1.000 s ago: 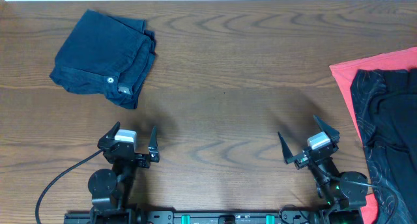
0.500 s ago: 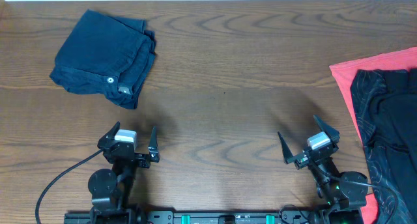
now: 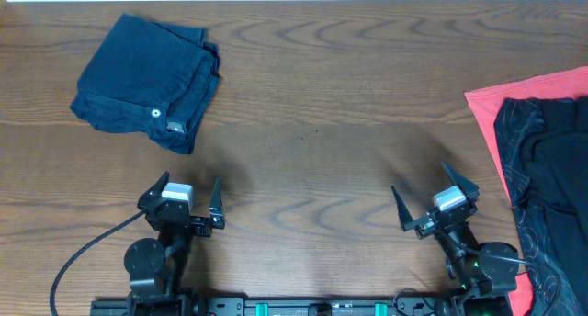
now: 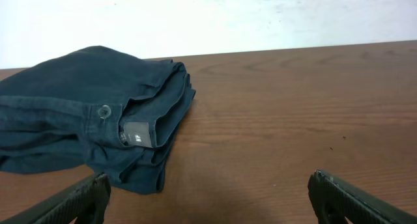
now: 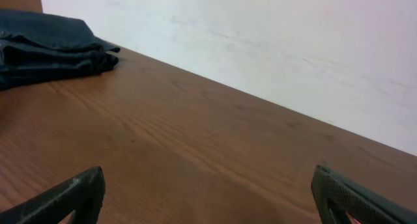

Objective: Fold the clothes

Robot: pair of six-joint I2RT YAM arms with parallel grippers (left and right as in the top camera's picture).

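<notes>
A pile of clothes lies at the table's right edge: a crumpled black garment (image 3: 547,169) on top of a red one (image 3: 501,105). A folded dark blue garment (image 3: 142,82) with a button and a small tag rests at the far left, and shows in the left wrist view (image 4: 85,113) and the right wrist view (image 5: 45,45). My left gripper (image 3: 191,184) is open near the front edge, well short of the blue garment, with nothing between its fingers (image 4: 78,201). My right gripper (image 3: 421,182) is open too, left of the pile, holding nothing; its fingers (image 5: 352,196) hover over bare wood.
The wooden table (image 3: 312,123) stretches between the two piles. A white wall (image 5: 260,48) stands behind its far edge. A black cable (image 3: 78,256) loops from the left arm's base at the front left.
</notes>
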